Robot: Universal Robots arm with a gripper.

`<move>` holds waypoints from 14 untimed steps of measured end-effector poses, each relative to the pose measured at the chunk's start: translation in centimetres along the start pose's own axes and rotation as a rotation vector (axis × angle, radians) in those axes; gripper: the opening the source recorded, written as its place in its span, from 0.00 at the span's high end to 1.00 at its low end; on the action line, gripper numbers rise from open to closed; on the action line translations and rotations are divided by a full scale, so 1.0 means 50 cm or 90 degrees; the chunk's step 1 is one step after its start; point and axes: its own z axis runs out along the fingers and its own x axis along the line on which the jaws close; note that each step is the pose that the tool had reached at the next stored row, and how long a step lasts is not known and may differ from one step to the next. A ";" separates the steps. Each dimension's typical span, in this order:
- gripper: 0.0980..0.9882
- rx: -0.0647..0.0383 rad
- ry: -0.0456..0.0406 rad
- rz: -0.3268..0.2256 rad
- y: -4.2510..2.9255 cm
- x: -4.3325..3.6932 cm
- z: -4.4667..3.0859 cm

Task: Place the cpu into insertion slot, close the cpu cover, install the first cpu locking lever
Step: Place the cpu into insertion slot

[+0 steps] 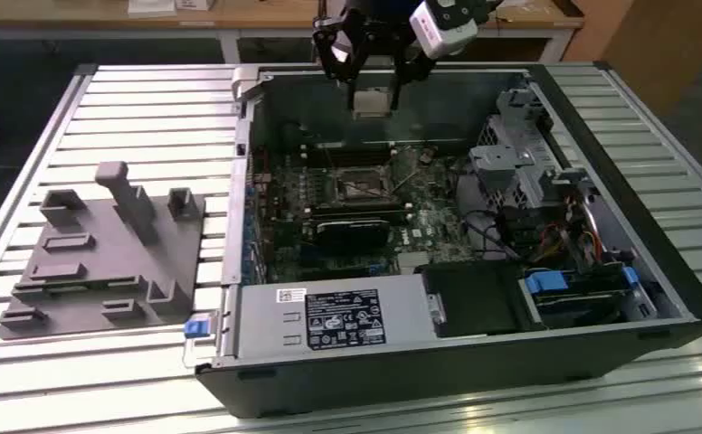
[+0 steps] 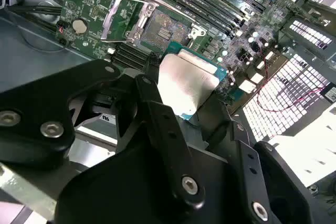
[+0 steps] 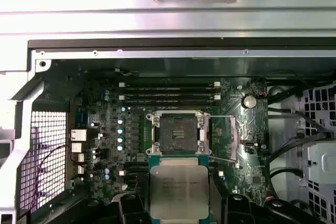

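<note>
Clamping the cpu (image 1: 373, 103) in the hand (image 1: 374, 90), upper centre of the exterior view. Hovering well apart from the open insertion slot (image 1: 357, 188), mid-frame directly below.

The end effector (image 1: 374, 90) hangs pointing downward, both fingers (image 2: 160, 119) clamped on the cpu (image 3: 178, 190).

Computer case (image 1: 448, 371): laid open on the desk (image 1: 146, 108), below the tool (image 1: 374, 92).
Grey fixture block (image 1: 100, 262): set well apart from the tool.

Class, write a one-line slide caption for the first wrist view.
The gripper holds the chip over the motherboard, whose socket lies open and empty.
</note>
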 end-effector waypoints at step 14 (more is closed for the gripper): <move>0.51 0.000 0.0000 0.000 0.000 0.000 0.002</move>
